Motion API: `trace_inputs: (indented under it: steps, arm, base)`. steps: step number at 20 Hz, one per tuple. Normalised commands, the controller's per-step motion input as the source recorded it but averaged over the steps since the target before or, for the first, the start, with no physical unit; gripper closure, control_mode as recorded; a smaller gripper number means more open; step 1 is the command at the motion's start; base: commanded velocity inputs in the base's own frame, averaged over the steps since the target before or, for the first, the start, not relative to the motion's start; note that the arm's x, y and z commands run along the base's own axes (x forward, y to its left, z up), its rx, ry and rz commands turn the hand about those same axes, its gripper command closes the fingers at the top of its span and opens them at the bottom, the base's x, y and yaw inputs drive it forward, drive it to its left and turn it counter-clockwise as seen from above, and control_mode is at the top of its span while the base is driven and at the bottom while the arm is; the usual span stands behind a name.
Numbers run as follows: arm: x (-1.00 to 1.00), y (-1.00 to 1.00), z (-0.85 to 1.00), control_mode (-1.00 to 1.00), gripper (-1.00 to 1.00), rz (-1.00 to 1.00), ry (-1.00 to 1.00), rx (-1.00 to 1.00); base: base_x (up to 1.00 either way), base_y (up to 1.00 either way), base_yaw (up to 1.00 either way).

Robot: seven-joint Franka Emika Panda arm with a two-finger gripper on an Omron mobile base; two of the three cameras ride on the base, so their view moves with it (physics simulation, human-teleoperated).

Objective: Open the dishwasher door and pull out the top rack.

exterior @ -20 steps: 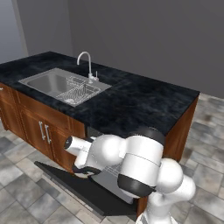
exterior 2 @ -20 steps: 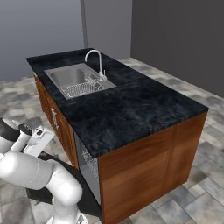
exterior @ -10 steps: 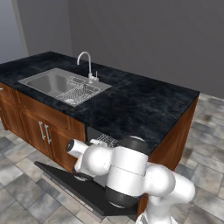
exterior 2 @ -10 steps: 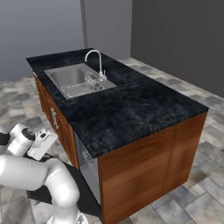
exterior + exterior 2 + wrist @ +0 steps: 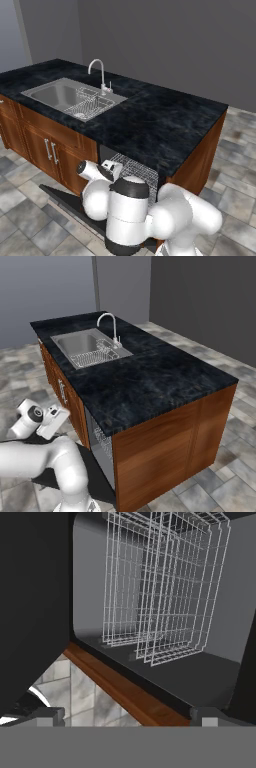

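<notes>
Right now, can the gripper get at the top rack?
Probably yes. The dishwasher door is down, the gripper is open, empty and faces the cavity, and nothing sits between it and the top rack.

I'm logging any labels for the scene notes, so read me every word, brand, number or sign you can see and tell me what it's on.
None: no readable text in any view.
The counter, sink, cabinet doors, dishwasher door and wire racks all appear plain, with no lettering, numbers or signs visible.
</notes>
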Motion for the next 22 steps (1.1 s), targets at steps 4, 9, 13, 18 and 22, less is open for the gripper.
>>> trace_inputs:
  steps: [4,9,13,18,22]
  arm:
    - [0.19,-0.11,-0.21,-1.0,-1.0,0.0,0.0,0.0]
    - [0.06,-0.13,-0.18,-1.0,-1.0,0.0,-0.04,0.0]
    - [0.0,-0.16,-0.2,-1.0,-1.0,0.0,-0.07,0.0]
    - [0.0,-0.18,-0.22,-1.0,-1.0,0.01,-0.08,0.0]
    - [0.0,-0.28,-0.14,-1.0,-1.0,0.04,-0.08,0.0]
  base:
    - [0.0,0.0,0.0]
    - [0.0,0.0,0.0]
    - [0.0,0.0,0.0]
    - [0.0,0.0,0.0]
    - [0.0,0.0,0.0]
